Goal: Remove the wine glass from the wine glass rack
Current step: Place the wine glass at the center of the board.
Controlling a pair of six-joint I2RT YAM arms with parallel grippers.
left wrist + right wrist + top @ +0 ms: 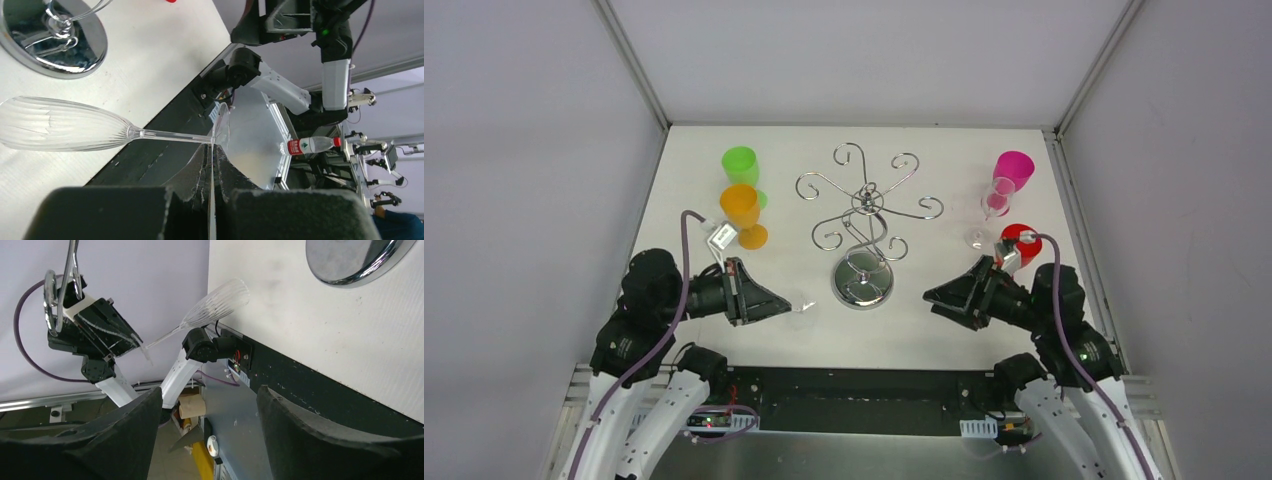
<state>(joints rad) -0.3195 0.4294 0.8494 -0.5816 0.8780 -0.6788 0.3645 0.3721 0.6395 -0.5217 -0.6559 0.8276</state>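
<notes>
The left claw (pixel 212 160) is clamped shut on the round foot of the clear wine glass (pixel 65 125). The glass is upside down, off the wine glass rack (pixel 864 205), with its bowl pointing down toward the tabletop. I cannot tell whether the bowl touches the tabletop (pixel 894 338), and from above the glass is barely visible. The right claw (pixel 209 392) gapes wide and empty. A green cup (pixel 740 165) and an orange cup (pixel 740 208) stand left of the rack. A pink cup (pixel 1012 170), a red cup (pixel 1021 240) and a clear flute (pixel 994 205) stand right of it.

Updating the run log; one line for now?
left gripper shut on wine glass | off wine glass rack | right gripper open, empty
</notes>
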